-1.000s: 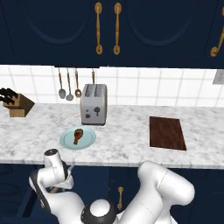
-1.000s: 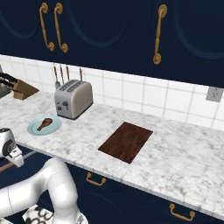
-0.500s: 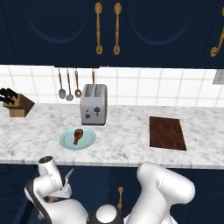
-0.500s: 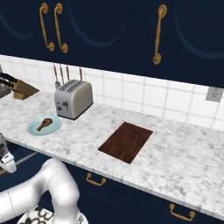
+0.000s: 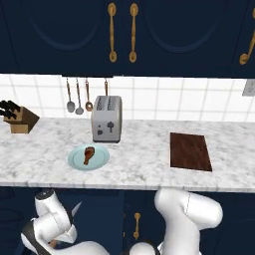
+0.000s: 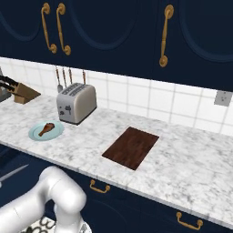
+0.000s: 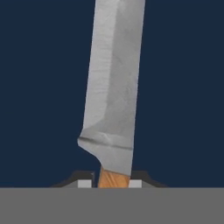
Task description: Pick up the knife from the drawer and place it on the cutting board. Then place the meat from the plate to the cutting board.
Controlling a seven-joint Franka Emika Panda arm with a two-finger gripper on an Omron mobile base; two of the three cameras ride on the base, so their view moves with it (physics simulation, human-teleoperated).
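Clamped between the two dark fingertips of the gripper (image 7: 111,183), the knife (image 7: 113,87) is seen in the hand view with its tan wooden handle pinched at the bottom edge and its grey blade running up the frame against a flat navy-blue background. In the left base view the gripper (image 5: 69,226) is held low, below the front edge of the marble counter (image 5: 139,164) and in front of the navy cabinet fronts, with the knife's grey blade (image 5: 75,211) pointing up from the hand. In the right base view a sliver of the grey blade (image 6: 11,174) is visible at the far left edge, again below counter level.

On the counter, the pale blue-green plate (image 5: 99,160) is set in front of the toaster (image 5: 106,119), and the meat (image 5: 88,154) is lying on it, untouched. The cutting board (image 5: 189,151) is lying flat and bare well to the right of the plate, with the toaster between the two and further back. A knife block (image 5: 20,119) with black-handled knives is standing at the far left of the counter, and utensils (image 5: 78,97) are hung on the tiled wall beside the toaster. Whether the drawer is open cannot be told from these views.
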